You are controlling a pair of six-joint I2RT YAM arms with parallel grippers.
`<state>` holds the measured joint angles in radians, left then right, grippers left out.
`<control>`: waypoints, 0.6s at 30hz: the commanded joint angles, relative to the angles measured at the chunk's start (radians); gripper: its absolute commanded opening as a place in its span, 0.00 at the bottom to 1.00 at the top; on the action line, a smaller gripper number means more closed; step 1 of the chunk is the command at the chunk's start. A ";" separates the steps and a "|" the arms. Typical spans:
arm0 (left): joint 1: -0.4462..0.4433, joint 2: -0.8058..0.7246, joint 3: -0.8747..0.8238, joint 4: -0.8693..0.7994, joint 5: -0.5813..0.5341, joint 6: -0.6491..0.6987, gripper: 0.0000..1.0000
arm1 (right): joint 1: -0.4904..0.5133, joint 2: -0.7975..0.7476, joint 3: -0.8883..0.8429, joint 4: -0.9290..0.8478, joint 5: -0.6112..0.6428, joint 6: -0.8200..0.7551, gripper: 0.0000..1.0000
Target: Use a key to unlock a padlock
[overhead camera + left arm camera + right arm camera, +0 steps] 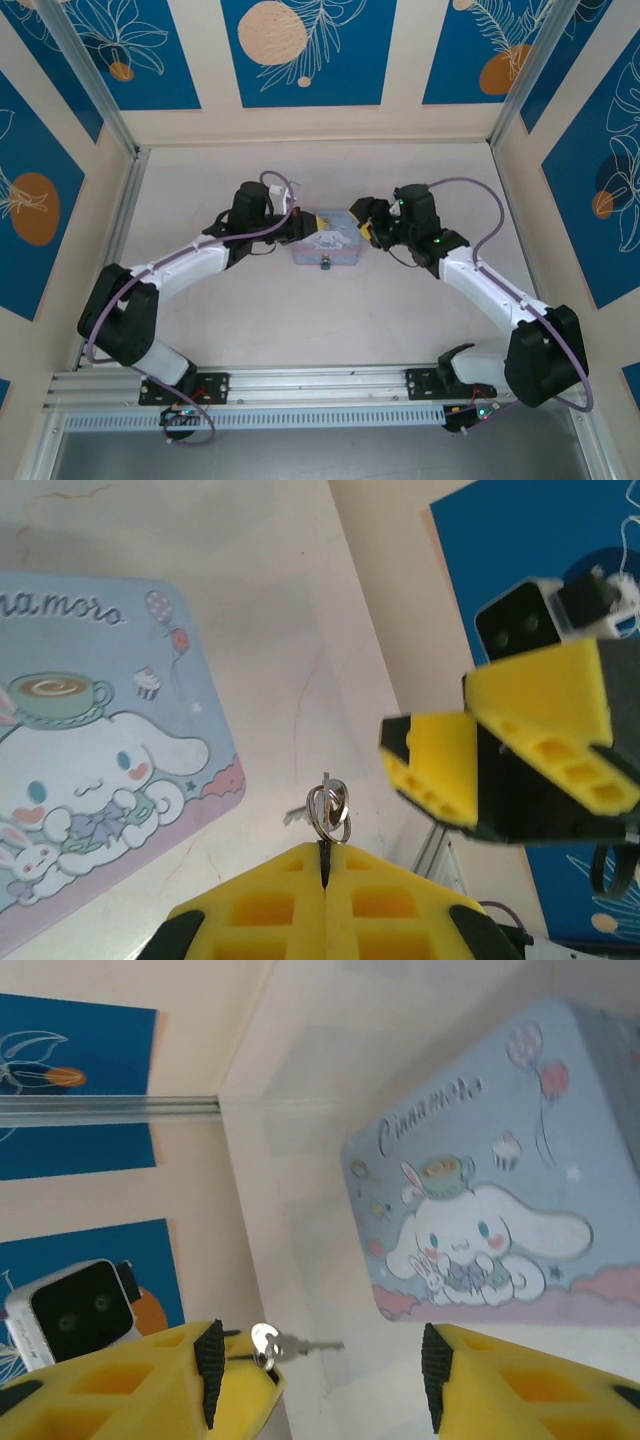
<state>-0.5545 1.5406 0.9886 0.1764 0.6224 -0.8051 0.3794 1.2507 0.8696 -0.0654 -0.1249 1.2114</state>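
Note:
The small silver key (326, 810) hangs on a ring, pinched in my left gripper (325, 852), which is shut on it; it hovers over the pale blue cartoon tin (90, 750). From the right wrist the key (292, 1343) pokes out sideways between the open fingers of my right gripper (320, 1375), touching neither pad. From above, the left gripper (312, 216) and right gripper (358, 224) face each other across a small gap over the tin. The tiny dark padlock (326, 265) sits at the tin's near edge.
The cell's back wall and aluminium posts (90, 75) stand close behind the grippers. The right gripper's yellow fingers (545, 705) hang just right of the key. White tabletop (330, 320) lies between the tin and the arm bases.

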 commanded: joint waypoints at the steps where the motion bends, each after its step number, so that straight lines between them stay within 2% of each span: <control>1: -0.003 0.039 0.078 -0.087 0.093 0.130 0.00 | -0.069 0.039 0.050 -0.014 -0.209 -0.262 0.56; 6: -0.003 0.112 0.170 -0.220 0.185 0.256 0.00 | -0.110 0.108 0.097 -0.032 -0.378 -0.463 0.53; 11: -0.003 0.164 0.236 -0.313 0.232 0.333 0.00 | -0.141 0.127 0.071 0.059 -0.497 -0.481 0.50; 18: -0.004 0.240 0.317 -0.334 0.300 0.358 0.00 | -0.152 0.183 0.042 0.131 -0.566 -0.458 0.45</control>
<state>-0.5545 1.7554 1.2572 -0.1276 0.8536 -0.4931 0.2317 1.4082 0.9340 0.0185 -0.6109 0.7719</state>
